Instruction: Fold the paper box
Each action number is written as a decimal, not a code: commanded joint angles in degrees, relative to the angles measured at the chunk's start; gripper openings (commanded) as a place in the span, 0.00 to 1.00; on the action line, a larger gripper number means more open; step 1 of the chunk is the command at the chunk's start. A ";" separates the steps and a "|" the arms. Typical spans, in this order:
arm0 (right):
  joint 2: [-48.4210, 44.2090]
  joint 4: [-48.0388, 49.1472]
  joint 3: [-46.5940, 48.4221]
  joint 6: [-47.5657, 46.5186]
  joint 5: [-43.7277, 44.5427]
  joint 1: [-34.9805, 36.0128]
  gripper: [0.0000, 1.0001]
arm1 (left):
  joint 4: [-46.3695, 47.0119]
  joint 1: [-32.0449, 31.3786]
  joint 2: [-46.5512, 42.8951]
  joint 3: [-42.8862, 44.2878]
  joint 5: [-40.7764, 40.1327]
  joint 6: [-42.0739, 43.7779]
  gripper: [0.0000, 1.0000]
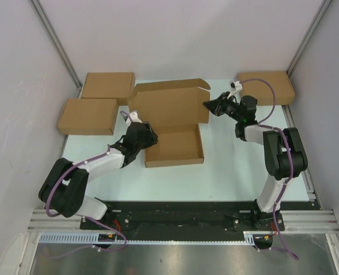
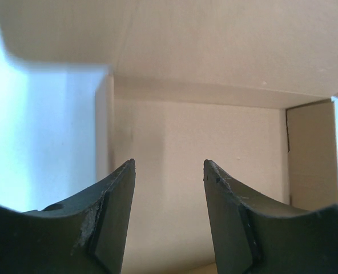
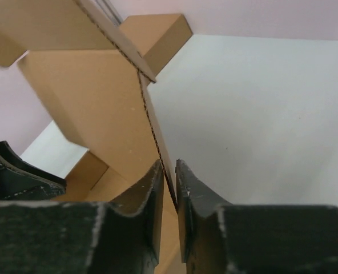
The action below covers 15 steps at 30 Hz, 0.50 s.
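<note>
Sitting mid-table, the paper box [image 1: 172,123] is half formed: a shallow open tray on the near side and a wide lid panel raised at its far side, with flaps at the lid's ends. The right tool [image 1: 208,105] is at the lid's right end, its fingers [image 3: 149,200] pinched together on the thin edge of a cardboard flap. The right arm rises from its near-right base to a high elbow, then runs far and turns left at the wrist. The left tool [image 1: 149,137] is at the tray's left wall, its fingers [image 2: 115,211] apart with nothing between them and pointing into the paper box. The left arm is folded low at the near left, its forearm stretching right and far. Three closed boxes lie on the table [image 1: 232,166]: two [image 1: 107,86] [image 1: 88,116] at the far left and one [image 1: 265,87] at the far right.
</note>
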 commanded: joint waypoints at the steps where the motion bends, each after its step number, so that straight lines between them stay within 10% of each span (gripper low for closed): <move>1: -4.70 -8.88 1.61 -4.29 3.19 1.62 0.12 | -0.36 0.49 -3.42 2.68 -0.85 2.82 0.57; 15: -14.89 -24.47 -0.41 -18.18 22.00 10.93 0.00 | 2.27 0.75 -21.08 -1.62 -8.75 7.48 0.62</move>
